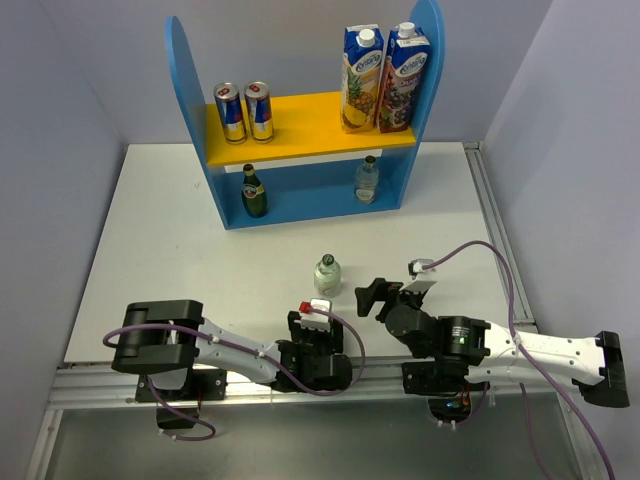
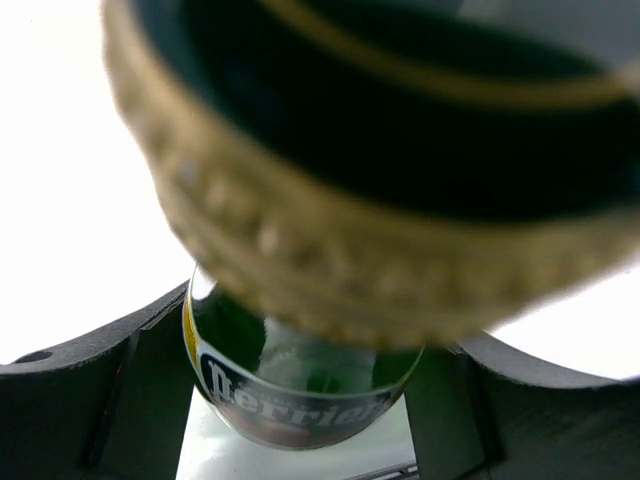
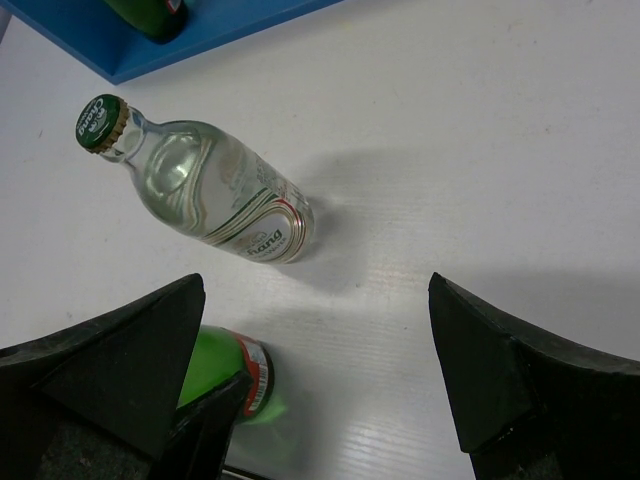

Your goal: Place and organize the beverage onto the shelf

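The green bottle (image 2: 300,395) sits upright between the fingers of your left claw (image 2: 330,320). They look clamped on it, though its blurred cap fills most of that wrist view, and from above the arm hides it. Your right claw (image 3: 315,290) gapes wide near a clear bottle (image 3: 215,195) standing on the table (image 3: 480,150). The shelf (image 1: 300,210) holds two cans (image 1: 245,110) above, and a second green bottle (image 1: 253,192) and a second clear bottle (image 1: 368,180) below.

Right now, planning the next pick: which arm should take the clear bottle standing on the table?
Right. The right gripper is open with the clear bottle just ahead of it; the left gripper holds a green bottle.
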{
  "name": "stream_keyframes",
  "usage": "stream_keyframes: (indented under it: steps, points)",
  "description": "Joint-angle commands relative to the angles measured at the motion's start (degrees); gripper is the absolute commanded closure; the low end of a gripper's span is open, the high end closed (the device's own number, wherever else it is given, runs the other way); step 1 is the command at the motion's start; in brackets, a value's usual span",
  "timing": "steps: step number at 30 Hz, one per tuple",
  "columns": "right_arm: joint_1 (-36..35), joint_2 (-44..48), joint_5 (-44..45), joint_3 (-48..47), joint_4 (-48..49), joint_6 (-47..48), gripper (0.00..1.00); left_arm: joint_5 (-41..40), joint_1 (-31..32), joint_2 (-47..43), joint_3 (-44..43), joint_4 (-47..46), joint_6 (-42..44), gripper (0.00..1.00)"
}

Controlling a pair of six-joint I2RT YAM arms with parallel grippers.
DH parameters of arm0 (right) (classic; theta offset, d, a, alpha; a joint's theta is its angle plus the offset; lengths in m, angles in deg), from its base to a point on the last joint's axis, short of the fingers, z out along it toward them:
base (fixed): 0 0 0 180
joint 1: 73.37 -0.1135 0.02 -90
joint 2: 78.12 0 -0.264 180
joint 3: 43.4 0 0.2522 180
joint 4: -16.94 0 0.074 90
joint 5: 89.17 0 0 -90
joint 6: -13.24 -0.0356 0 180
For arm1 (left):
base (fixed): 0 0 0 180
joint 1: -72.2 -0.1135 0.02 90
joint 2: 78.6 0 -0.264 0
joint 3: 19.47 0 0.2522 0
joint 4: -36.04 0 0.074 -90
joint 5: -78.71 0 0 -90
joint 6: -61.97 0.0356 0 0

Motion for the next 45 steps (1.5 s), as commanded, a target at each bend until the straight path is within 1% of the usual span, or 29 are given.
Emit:
stream_keyframes:
  steps: [1,5,6,8,12,17,18,20,21,22,27,29,32,33,37,40,41,42,43,44,45]
  points:
    - [-0.7,-0.1,1.7,-0.1,0.5,0.6,0.00,-2.6,0.8,-4.4,0.0,-0.2,-3.8,1.00]
    - [-2.0,1.1,1.4,0.7,2.6,2.5,0.00,-3.4,1.1,-8.2,1.4,-0.4,-3.9,1.00]
    - [-2.3,1.2,1.4,0.9,2.9,2.8,0.00,-3.8,1.3,-8.6,1.4,0.6,-5.2,1.00]
    - [-2.9,0.7,1.5,0.8,3.0,3.1,0.00,-5.3,2.3,-9.4,1.0,5.7,-8.1,1.00]
    - [-4.1,-1.1,2.9,-0.1,2.1,2.2,0.00,-7.6,4.1,-9.7,0.8,14.4,-18.0,1.00]
    - [-6.5,-2.5,5.7,-0.7,1.2,0.7,0.00,-8.6,5.8,-9.5,1.0,19.2,-22.9,1.00]
    - [-6.9,-2.6,6.1,-0.8,0.7,0.4,0.00,-8.8,6.1,-9.3,0.8,20.4,-25.4,1.00]
    - [-7.7,-3.2,6.9,-1.0,0.5,-0.3,0.00,-9.5,6.6,-8.5,0.0,24.9,-28.2,1.00]
    - [-7.8,-3.3,6.9,-1.1,0.4,-0.4,0.00,-9.8,6.9,-8.2,-0.3,27.0,-31.6,1.00]
    - [-8.1,-3.7,7.0,-1.2,0.3,-0.5,0.00,-9.9,7.2,-7.4,-1.2,30.4,-33.4,1.00]
    - [-8.6,-6.5,7.9,-2.3,-0.5,-1.2,0.00,-11.6,8.1,-4.5,-3.7,40.6,-44.4,1.00]
    - [-9.1,-7.3,8.4,-2.6,-0.9,-1.6,0.00,-12.0,8.7,-2.9,-5.2,45.4,-47.2,1.00]
    - [-9.8,-8.1,9.2,-3.1,-1.5,-2.4,0.00,-12.3,9.0,-1.2,-7.0,51.6,-53.7,1.00]
    - [-10.1,-8.2,9.5,-3.1,-1.7,-2.6,0.00,-12.3,9.1,-0.8,-7.5,52.5,-54.6,1.00]
    - [-10.6,-7.9,9.8,-3.0,-1.9,-2.8,0.00,-12.1,9.1,-1.1,-6.9,52.4,-54.8,1.00]
    - [-10.6,-6.8,9.8,-2.7,-1.9,-2.9,0.00,-11.8,9.1,-2.9,-5.2,48.1,-51.4,1.00]
    - [-10.7,-6.6,9.9,-2.5,-1.7,-2.8,0.00,-11.5,9.1,-3.5,-4.7,46.0,-46.0,1.00]
    - [-10.8,-6.3,9.8,-2.4,-1.7,-2.8,0.00,-11.2,8.9,-4.7,-3.9,39.1,-41.7,1.00]
    - [-10.8,-6.1,9.9,-2.3,-1.7,-2.7,0.00,-10.7,8.7,-5.4,-3.4,35.6,-37.0,1.00]
    - [-10.8,-6.0,9.9,-2.3,-1.9,-2.9,0.00,-9.8,8.4,-6.1,-3.0,32.0,-29.9,1.00]
    - [-10.8,-5.9,9.9,-2.3,-2.1,-3.2,0.00,-9.3,7.7,-7.2,-1.7,29.7,-28.0,1.00]
